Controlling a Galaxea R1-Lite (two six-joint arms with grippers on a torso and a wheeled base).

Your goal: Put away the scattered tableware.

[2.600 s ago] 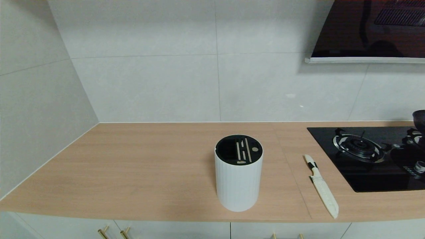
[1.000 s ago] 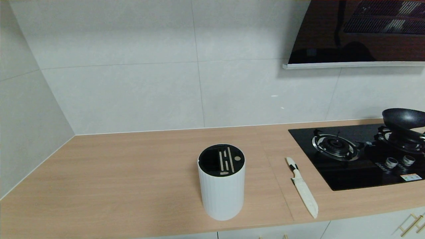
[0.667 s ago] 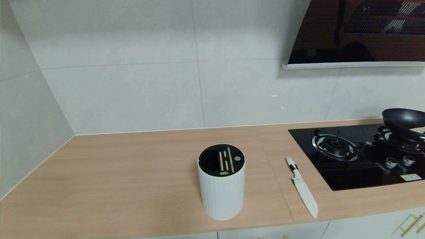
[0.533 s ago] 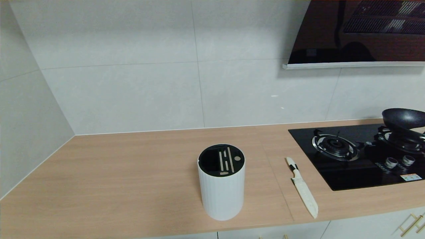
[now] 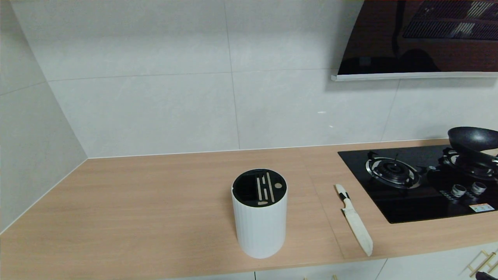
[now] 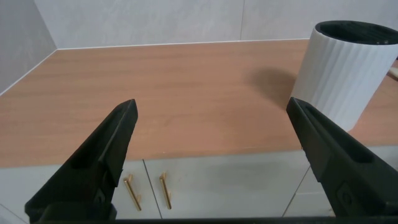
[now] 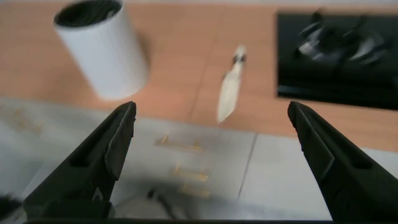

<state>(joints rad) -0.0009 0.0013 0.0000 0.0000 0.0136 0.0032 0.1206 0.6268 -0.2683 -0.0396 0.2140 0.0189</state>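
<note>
A white ribbed knife holder (image 5: 260, 221) with a black slotted top stands on the wooden counter (image 5: 155, 202) near its front edge. To its right a knife (image 5: 353, 219) with a pale speckled blade and a white-and-black handle lies flat, handle toward the wall. My left gripper (image 6: 211, 109) hangs open in front of the counter edge, with the holder (image 6: 345, 71) off to one side. My right gripper (image 7: 211, 112) is open too, held out in front of the cabinets and facing the holder (image 7: 102, 50) and the knife (image 7: 230, 93). Nothing is between either pair of fingers.
A black gas hob (image 5: 420, 182) is set into the counter at the right, with a dark pan (image 5: 472, 140) on its far burner. A range hood (image 5: 420, 39) hangs above it. Tiled walls close the back and left. Cabinet doors with brass handles (image 6: 132, 191) sit below the counter.
The head camera shifted early on, bringing the pan into sight. Holder and knife have not moved. A small dark part has entered the head view's lower right corner.
</note>
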